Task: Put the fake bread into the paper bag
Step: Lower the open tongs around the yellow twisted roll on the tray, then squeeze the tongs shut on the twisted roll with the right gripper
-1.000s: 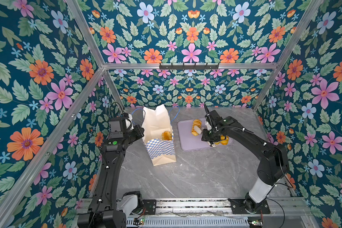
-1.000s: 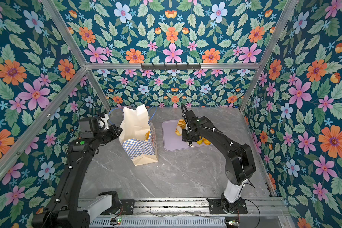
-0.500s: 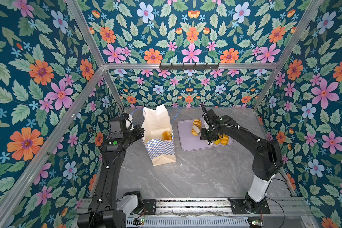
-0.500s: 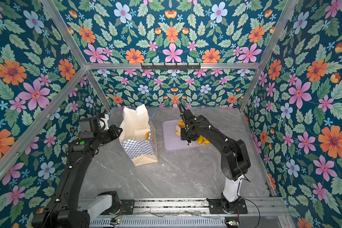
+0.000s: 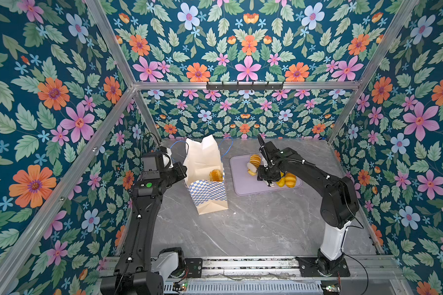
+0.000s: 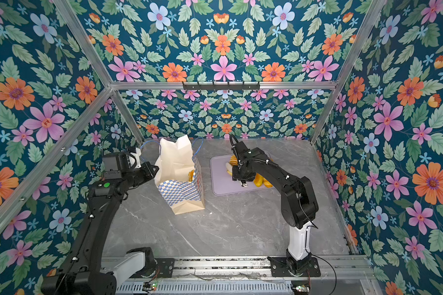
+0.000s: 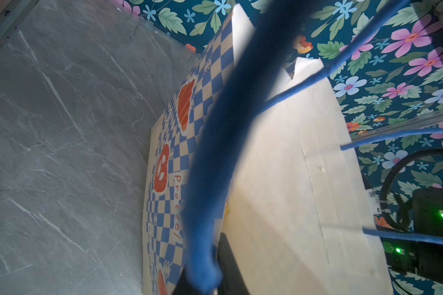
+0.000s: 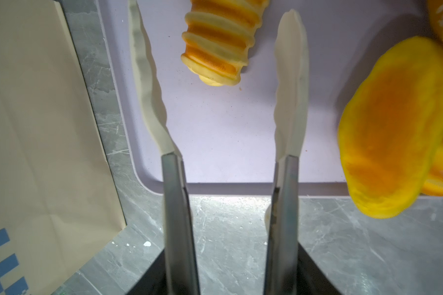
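Note:
The paper bag (image 5: 207,194) (image 6: 182,191) stands open on the grey table, left of the lilac tray (image 5: 246,186). One golden bun (image 5: 216,175) lies inside it. My left gripper (image 5: 183,169) (image 7: 221,268) is shut on the bag's left rim, and a blurred blue cord handle (image 7: 228,127) crosses the left wrist view. On the tray lie a ridged roll (image 5: 255,159) (image 8: 217,43) and a cluster of yellow buns (image 5: 288,180) (image 8: 394,127). My right gripper (image 5: 257,169) (image 8: 212,10) hangs open over the tray; the roll's near end lies between its white fingertips (image 8: 292,38), touching neither.
The tray's near edge (image 8: 240,187) meets the marble table just under the right fingers. The bag's cream side (image 8: 36,127) stands close beside the tray. Flowered walls close in the table at the back and on both sides.
The right gripper has shifted a little to the left over the tray toward the ridged roll, and its jaws have spread wider. The left arm and the bag have not moved.

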Tool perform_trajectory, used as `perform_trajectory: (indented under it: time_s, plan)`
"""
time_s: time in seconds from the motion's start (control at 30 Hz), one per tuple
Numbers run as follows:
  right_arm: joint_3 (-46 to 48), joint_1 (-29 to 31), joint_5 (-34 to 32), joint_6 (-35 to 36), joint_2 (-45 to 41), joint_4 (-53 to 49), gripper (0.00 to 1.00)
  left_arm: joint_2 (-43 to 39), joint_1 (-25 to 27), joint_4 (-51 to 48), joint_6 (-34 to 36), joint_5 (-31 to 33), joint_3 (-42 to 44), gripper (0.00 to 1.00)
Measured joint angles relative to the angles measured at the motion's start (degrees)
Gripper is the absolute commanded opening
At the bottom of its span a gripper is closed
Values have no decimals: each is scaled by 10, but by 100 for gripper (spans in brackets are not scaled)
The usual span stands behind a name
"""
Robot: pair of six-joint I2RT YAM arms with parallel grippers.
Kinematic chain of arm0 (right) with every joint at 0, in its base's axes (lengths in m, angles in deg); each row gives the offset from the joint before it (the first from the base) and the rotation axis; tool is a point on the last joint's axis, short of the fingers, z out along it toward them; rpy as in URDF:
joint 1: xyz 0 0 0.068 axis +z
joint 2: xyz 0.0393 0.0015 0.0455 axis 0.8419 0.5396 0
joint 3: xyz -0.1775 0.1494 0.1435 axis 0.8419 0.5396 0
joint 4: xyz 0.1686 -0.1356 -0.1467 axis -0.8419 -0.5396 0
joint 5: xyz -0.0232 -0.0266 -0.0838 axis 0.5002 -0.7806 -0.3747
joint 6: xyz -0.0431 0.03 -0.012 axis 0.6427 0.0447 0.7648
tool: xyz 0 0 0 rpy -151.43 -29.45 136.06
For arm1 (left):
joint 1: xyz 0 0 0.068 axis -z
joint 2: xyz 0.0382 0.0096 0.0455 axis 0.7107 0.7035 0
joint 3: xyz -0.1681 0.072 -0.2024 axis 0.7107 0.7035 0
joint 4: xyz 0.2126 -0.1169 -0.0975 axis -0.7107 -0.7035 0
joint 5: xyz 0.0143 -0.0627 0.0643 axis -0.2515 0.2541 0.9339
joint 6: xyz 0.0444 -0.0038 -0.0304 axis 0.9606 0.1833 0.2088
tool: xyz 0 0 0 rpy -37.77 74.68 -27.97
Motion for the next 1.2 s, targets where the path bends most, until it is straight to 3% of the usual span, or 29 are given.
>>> perform_trajectory:
  time_s: [0.83,1.2]
  plan:
    - [-60,0,-11,-1,82,-9,58,-2,0,0,0,0,0,14]
    - [-32,-1,-21,-6,77,1,48,-8,0,0,0,0,4,14]
